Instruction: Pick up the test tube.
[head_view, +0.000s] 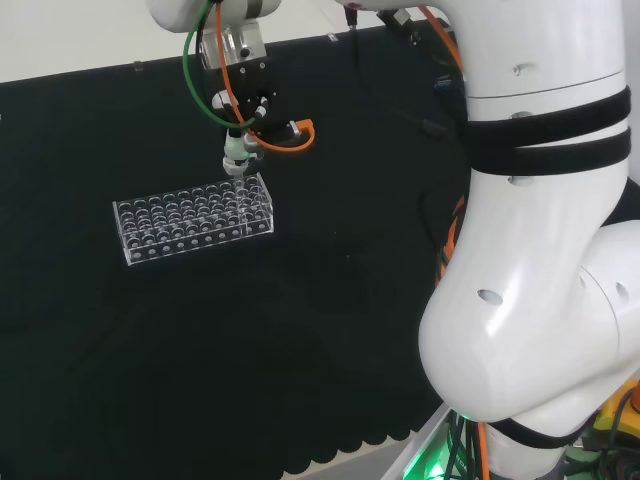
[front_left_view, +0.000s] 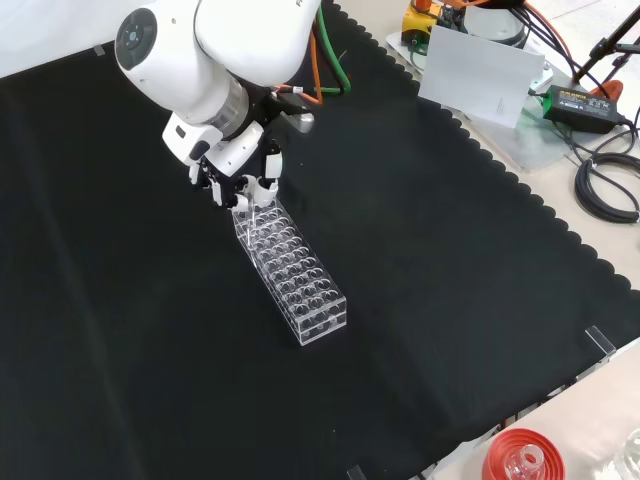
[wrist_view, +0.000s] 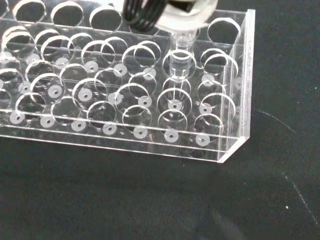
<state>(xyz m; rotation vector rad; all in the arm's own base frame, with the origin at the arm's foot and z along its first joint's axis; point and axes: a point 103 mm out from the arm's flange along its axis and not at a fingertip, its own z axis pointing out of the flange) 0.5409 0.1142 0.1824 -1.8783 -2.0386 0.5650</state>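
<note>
Head view: hand (head_view: 236, 156) at rack's (head_view: 193, 218) 1 o'clock end, fingertips closed round tube (head_view: 237, 184) top. Front view: hand (front_left_view: 243, 178) over rack's (front_left_view: 292, 272) 11 o'clock end, tube (front_left_view: 253, 215) upright beneath. Wrist view: tube (wrist_view: 179, 62) standing in rack (wrist_view: 235, 75) hole near end wall, pinched from above.

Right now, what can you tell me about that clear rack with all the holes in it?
The rack is a long clear plastic block, its top plate pierced by rows of round holes, with a matching lower plate beneath. It lies flat on the black cloth. The hand hovers over one end, fingers curled round a clear test tube standing in a hole there.
</note>
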